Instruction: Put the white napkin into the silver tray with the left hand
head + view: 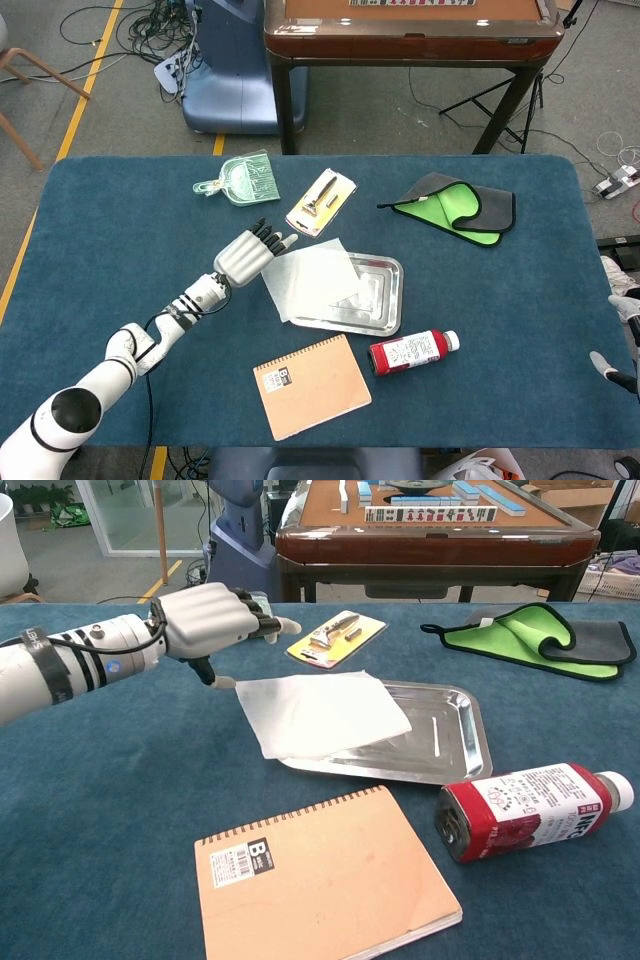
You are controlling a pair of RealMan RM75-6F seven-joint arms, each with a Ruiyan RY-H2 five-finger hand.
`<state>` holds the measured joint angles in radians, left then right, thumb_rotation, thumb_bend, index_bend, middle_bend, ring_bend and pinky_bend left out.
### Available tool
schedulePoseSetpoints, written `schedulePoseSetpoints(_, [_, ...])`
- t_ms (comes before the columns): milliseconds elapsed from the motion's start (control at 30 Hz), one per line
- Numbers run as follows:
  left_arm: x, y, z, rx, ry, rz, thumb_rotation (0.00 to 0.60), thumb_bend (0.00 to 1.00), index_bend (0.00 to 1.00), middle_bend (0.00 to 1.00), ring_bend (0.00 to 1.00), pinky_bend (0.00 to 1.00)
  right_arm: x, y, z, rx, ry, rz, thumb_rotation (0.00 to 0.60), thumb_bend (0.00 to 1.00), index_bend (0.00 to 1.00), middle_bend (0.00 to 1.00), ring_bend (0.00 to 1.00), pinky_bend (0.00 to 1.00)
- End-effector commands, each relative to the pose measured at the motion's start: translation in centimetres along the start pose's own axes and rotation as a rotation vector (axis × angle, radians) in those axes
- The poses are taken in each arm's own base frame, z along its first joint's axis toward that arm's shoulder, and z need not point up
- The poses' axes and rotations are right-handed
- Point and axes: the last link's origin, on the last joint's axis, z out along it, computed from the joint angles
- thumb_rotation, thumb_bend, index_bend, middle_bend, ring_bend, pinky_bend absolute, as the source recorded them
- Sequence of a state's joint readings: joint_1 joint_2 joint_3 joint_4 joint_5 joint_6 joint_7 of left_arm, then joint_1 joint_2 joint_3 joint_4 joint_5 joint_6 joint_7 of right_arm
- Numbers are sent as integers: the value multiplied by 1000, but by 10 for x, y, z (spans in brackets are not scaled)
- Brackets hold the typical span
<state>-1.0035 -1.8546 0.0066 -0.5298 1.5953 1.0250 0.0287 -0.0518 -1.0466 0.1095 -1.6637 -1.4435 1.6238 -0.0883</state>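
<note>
The white napkin (310,283) (320,712) lies flat over the left part of the silver tray (385,300) (455,740), with its left edge hanging past the rim onto the blue table. My left hand (245,252) (205,620) hovers just left of the napkin, above the table, fingers spread and holding nothing; a thumb tip is close to the napkin's left corner. Of my right hand only a small grey sliver (603,364) shows at the table's right edge.
A brown spiral notebook (312,385) (320,885) and a red bottle (412,351) (525,810) lie in front of the tray. A packaged razor (321,201) (336,637), a green dustpan (243,180) and a green-grey cloth (455,207) (535,635) lie behind it.
</note>
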Motion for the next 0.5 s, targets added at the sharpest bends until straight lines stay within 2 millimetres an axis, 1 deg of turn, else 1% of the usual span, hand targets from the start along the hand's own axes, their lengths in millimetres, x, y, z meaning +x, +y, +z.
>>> schedulePoseSetpoints(33, [3,-2,-2,72,-24,-13,600,195,58,203,197,150,1,1,-1,-4,2,-1,600,79,242,262,194,189])
schedulePoseSetpoints(233, [10,-12,-17,108,-41,1,600,194,58,191,195,150,1,1,-1,0,0,2,600,79,243,262,194,189])
schedulePoseSetpoints(333, [22,-17,-25,130,4,-44,600,194,67,204,206,197,0,0,0,6,-1,3,600,79,243,262,194,189])
schedulePoseSetpoints(367, [25,-18,-26,134,19,-67,600,194,78,234,231,232,0,-1,0,7,-2,2,600,79,243,262,194,189])
schedulePoseSetpoints(433, [33,-19,-28,134,48,-104,600,194,108,341,321,327,0,-1,0,10,-3,2,600,79,243,262,194,189])
schedulePoseSetpoints(500, [42,-18,-29,121,63,-162,600,194,167,584,534,550,-1,-2,1,12,-3,3,600,79,243,262,194,189])
